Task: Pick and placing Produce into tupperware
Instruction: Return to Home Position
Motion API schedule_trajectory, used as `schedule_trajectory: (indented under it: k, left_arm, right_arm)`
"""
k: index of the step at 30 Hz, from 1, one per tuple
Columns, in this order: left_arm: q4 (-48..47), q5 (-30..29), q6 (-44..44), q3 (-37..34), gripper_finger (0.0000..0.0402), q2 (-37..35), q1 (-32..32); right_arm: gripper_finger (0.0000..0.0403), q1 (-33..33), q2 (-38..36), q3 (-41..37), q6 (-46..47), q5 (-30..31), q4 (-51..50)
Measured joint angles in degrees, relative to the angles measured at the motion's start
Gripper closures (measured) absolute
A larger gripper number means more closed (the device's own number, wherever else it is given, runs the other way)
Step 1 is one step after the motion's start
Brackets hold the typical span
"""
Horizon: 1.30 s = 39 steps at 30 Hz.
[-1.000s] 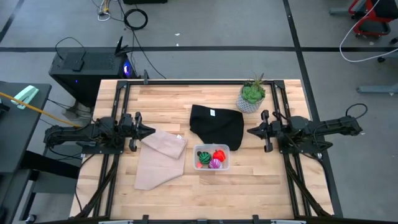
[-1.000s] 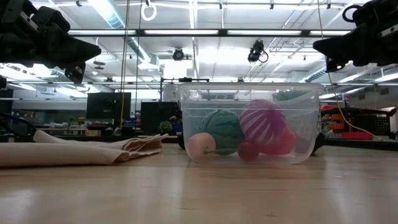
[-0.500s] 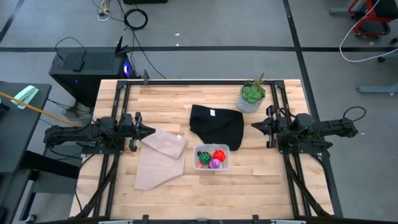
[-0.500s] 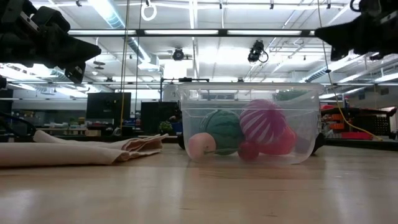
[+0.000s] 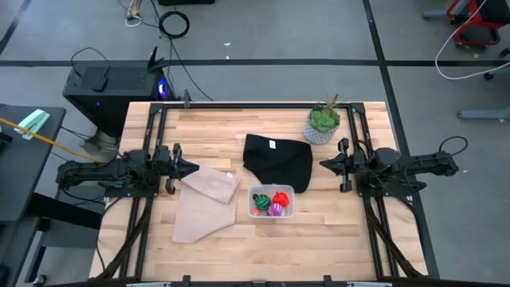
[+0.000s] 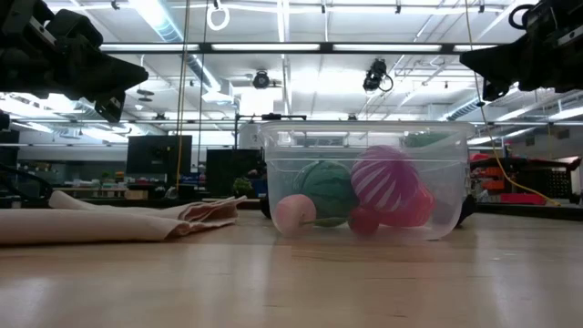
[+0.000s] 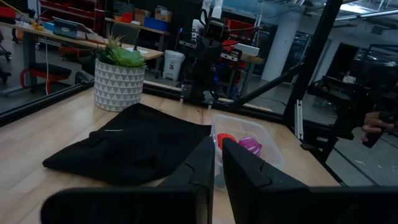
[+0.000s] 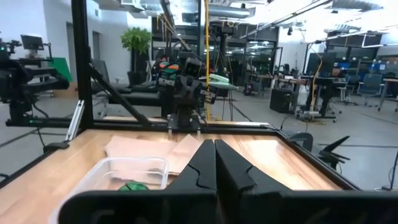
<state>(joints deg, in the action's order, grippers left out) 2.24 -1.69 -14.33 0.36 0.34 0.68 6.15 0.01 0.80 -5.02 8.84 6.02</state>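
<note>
Left tool point(image 5: 191, 168) is held at the left side of the table point(image 5: 319, 239), closed and empty. Tupperware point(image 5: 272, 189) is set mid-table, the produce point(image 5: 272, 202) pieces inside. Right tool point(image 5: 323, 166) is closed, empty, at the right side. Homing is best done high, clear of the tupperware. Closed fingers are confirmed only by the wrist views, arm positions only from above.

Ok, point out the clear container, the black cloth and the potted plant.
clear container point(image 5: 269, 188): high view, on its rim.
black cloth point(image 5: 279, 163): high view, middle of the fabric.
potted plant point(image 5: 323, 119): high view, on the leaves.
</note>
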Motion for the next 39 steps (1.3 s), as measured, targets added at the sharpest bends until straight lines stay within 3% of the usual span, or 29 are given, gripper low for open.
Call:
schedule_trajectory:
  k: [15, 25, 39]
  left_arm:
    - [0.02, 0.02, 0.0, 0.0, 0.0362, 0.0, -0.01]
    - [0.07, 0.02, 0.03, 0.0, 0.0373, 0.0, 0.01]
    - [0.07, 0.01, 0.0, 0.0, 0.0366, 0.0, 0.0]
  right_arm:
    - [0.0402, 0.0, -0.02, -0.4, 0.31, -4.87, -0.5]
    - [0.0392, -0.01, 0.01, -0.37, 1.45, -1.2, -3.61]
    - [0.0391, 0.0, 0.07, -0.37, -5.09, -2.91, -3.87]
